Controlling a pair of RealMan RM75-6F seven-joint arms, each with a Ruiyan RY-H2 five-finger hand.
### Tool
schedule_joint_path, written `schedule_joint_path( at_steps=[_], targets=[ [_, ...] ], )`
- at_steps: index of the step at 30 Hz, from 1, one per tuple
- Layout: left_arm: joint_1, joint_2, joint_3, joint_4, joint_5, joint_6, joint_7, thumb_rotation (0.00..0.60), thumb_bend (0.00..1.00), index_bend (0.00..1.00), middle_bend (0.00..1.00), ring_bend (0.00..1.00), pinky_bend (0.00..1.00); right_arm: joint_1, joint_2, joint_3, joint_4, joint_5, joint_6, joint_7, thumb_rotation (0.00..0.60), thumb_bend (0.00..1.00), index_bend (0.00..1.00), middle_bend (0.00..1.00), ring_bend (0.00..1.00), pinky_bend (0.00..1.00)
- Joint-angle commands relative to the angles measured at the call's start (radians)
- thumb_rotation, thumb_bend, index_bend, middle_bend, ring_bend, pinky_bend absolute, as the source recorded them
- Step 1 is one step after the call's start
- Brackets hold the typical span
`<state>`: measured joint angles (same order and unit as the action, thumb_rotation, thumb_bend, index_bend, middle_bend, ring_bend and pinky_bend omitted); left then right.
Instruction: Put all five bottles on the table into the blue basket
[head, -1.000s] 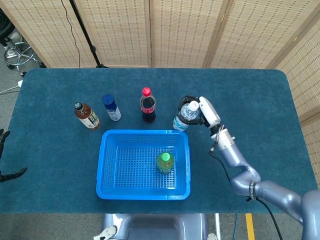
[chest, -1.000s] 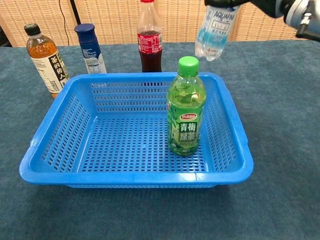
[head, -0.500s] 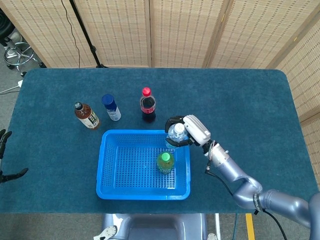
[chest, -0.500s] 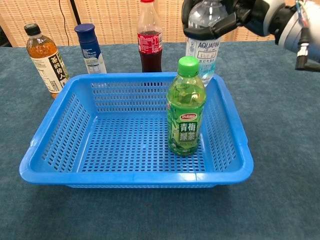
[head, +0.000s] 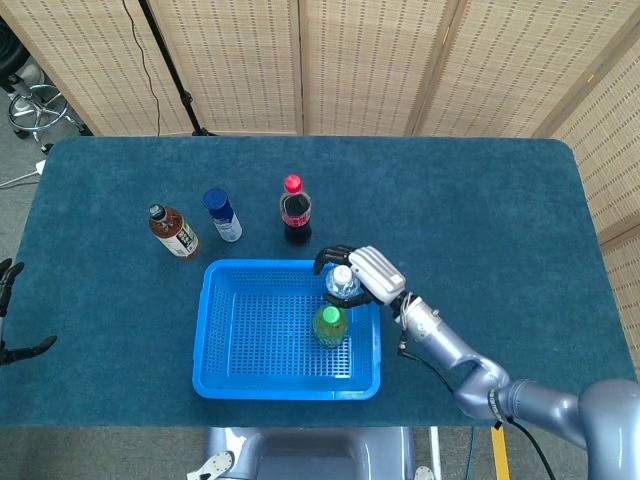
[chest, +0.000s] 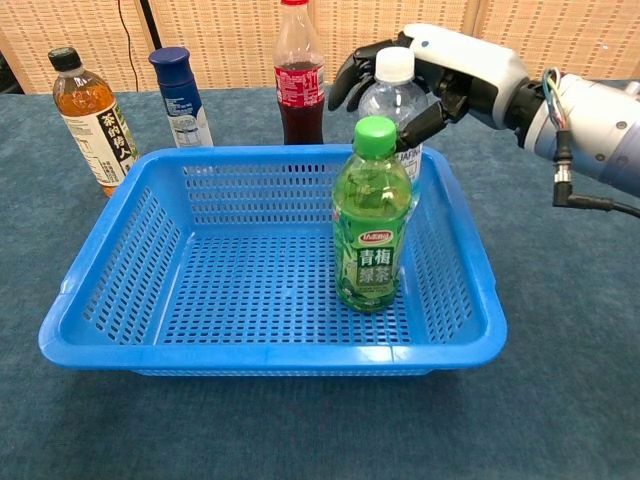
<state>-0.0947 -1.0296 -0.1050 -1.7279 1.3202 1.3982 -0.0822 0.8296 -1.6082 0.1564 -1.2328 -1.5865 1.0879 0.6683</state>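
**Operator:** Woven screens stand behind a table (head: 500, 200) covered in dark blue cloth. On it sits the blue basket (head: 230, 340), with the green tea bottle (chest: 372, 215) upright near its right side. My right hand (chest: 440, 75) is letting go of the water bottle (chest: 396, 95) at the neck and shoulder, fingers opening just below the white cap, over the far right corner of the basket. I cannot tell whether its base touches the mesh floor, because the green bottle hides it.

**Trainee:** And the left hand?

**Operator:** Only dark fingertips of the left hand (head: 8, 310) show at the left edge of the head view; I cannot tell how they are set.

**Trainee:** What is left outside?

**Operator:** Three bottles stand beyond the far rim: the brown tea bottle (head: 173, 232) at far left, the blue-capped bottle (head: 222, 215) beside it, and the cola bottle (head: 295, 210) nearest the basket's middle.

**Trainee:** How should they handle?

**Operator:** I judge them thin plastic: smooth, liable to dent when squeezed, heavier if full. They are tall and narrow, so they tip easily. I would take each near the neck, where the wall is stiffest.
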Motion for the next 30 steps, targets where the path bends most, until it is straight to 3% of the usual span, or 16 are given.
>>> schedule_joint_path(
  at_steps=[1,3,7,14,22,30],
  targets=[
    [0.000,-0.001,0.000,-0.001,0.001,0.001,0.003,0.600,0.04,0.00,0.00,0.00,0.00,-0.006,0.016,-0.013,-0.043,0.020,-0.028,-0.081,0.600,0.03,0.09,0.03,0.01,0.25],
    [0.000,-0.003,0.001,-0.001,0.000,0.002,0.007,0.600,0.04,0.00,0.00,0.00,0.00,-0.010,0.024,-0.012,-0.069,0.031,-0.032,-0.119,0.600,0.00,0.02,0.00,0.00,0.14],
    [0.000,-0.002,0.001,-0.002,0.000,0.001,0.004,0.600,0.04,0.00,0.00,0.00,0.00,-0.029,0.063,-0.002,-0.123,0.070,-0.032,-0.209,0.600,0.00,0.00,0.00,0.00,0.04],
    [-0.001,0.002,0.001,0.001,0.002,-0.003,-0.009,0.600,0.04,0.00,0.00,0.00,0.00,-0.071,0.151,0.046,-0.230,0.146,0.000,-0.250,0.600,0.00,0.00,0.00,0.00,0.03],
    [0.001,-0.007,0.002,0.013,0.025,0.017,-0.015,0.600,0.04,0.00,0.00,0.00,0.00,-0.104,0.231,0.126,-0.273,0.250,0.013,-0.209,0.600,0.00,0.00,0.00,0.00,0.00],
    [0.001,-0.011,0.004,0.008,0.029,0.022,-0.004,0.600,0.04,0.00,0.00,0.00,0.00,-0.049,0.250,0.175,-0.222,0.350,-0.145,-0.153,0.600,0.00,0.00,0.00,0.00,0.00]
  ],
)
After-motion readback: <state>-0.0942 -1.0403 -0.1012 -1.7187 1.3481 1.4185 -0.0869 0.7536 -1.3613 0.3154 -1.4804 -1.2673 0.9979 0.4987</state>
